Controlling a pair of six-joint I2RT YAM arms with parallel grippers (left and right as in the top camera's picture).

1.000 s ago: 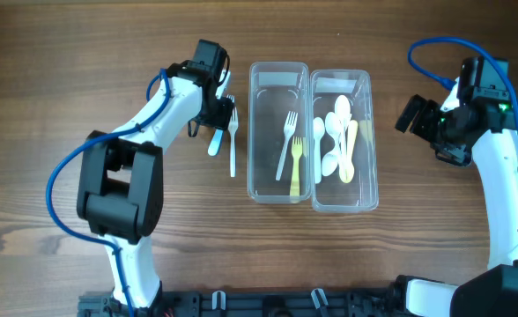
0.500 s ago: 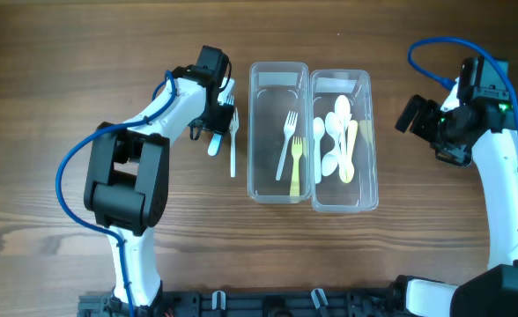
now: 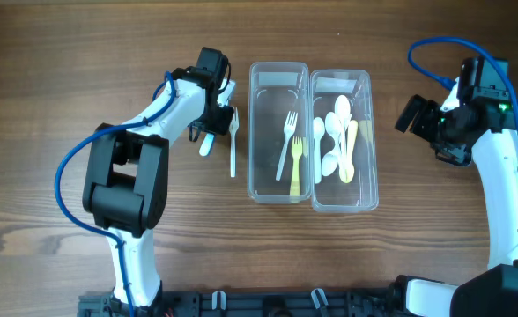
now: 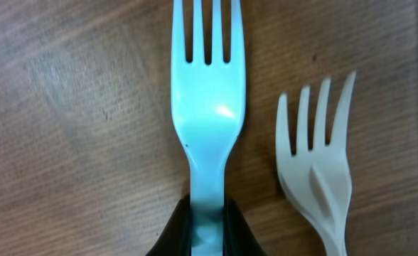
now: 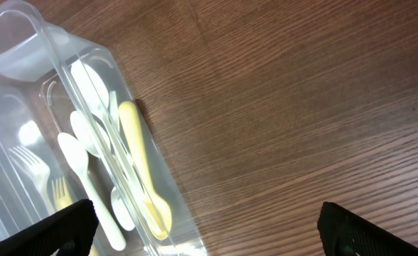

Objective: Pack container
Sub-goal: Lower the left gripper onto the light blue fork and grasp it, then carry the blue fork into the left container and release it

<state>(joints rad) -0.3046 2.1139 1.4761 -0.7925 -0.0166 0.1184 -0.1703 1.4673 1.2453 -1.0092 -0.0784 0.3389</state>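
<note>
A light blue plastic fork (image 4: 207, 121) lies on the wooden table, tines pointing away, and my left gripper (image 4: 207, 229) is shut on its handle. In the overhead view that blue fork (image 3: 206, 144) sits just left of a white fork (image 3: 233, 145), under my left gripper (image 3: 213, 113). The white fork (image 4: 319, 178) lies loose beside it. Two clear containers stand side by side: the left one (image 3: 279, 67) holds a white and a yellow fork, the right one (image 3: 340, 75) holds white and yellow spoons. My right gripper (image 3: 420, 119) hangs open to the right of them, with nothing between its fingers.
In the right wrist view the spoon container (image 5: 24, 43) fills the left side, with bare wood under my right gripper (image 5: 205, 235). The arm bases and a black rail (image 3: 268, 304) run along the near edge.
My left gripper has closed onto the blue fork's handle, and the fork has shifted slightly left. The right arm has not moved.
</note>
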